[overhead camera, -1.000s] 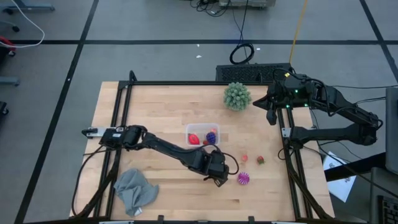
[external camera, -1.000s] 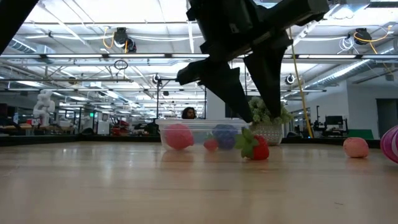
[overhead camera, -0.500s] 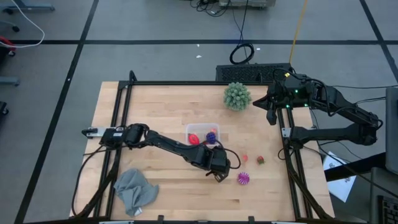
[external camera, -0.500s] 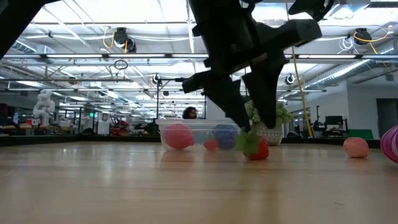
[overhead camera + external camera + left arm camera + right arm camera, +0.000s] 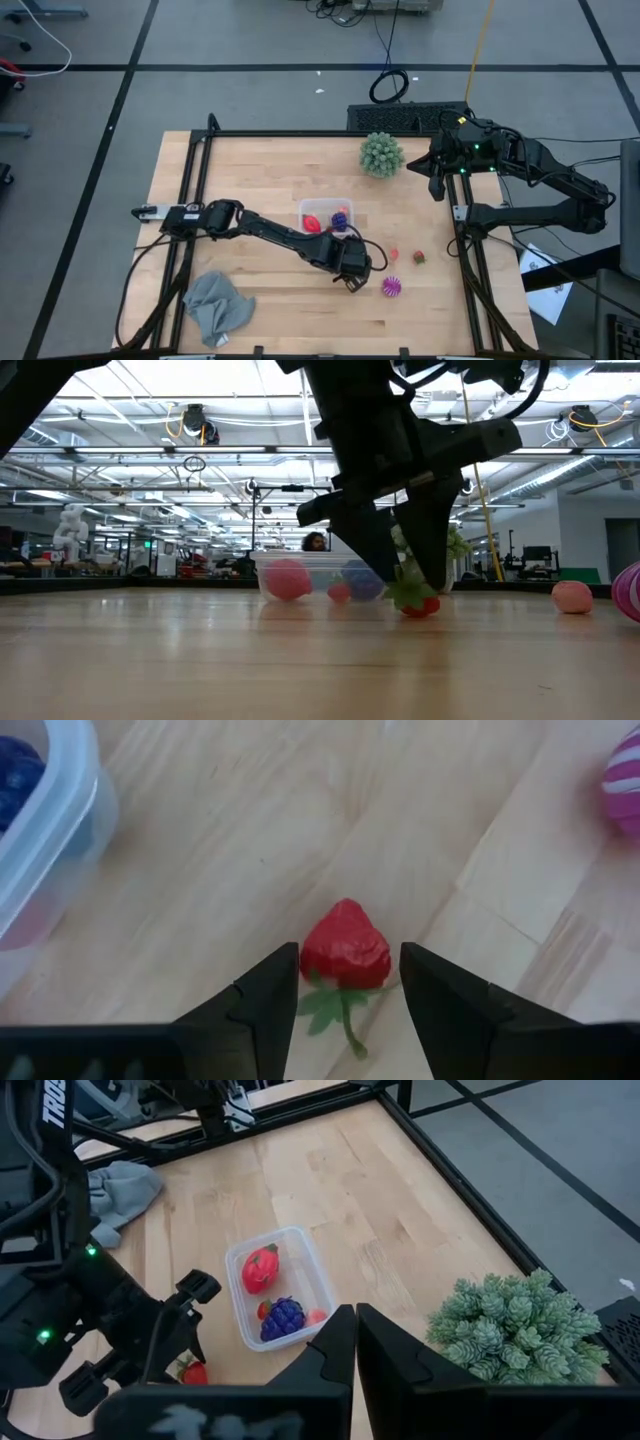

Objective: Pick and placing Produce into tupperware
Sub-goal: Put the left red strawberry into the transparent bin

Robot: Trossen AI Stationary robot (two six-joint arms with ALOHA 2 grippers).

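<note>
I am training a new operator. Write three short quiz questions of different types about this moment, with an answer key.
1. True or false: the left gripper is open, with the toy strawberry between its fingers.
2. Where is the green spiky ball?
A. inside the tupperware
B. on the table beyond the tupperware, near the right gripper
C. on the grey cloth
3. Fill in: the right gripper is ____.

Key:
1. True.
2. B; the tupperware holds small produce only, and the grey cloth lies at the near left.
3. shut, holding nothing.
</note>
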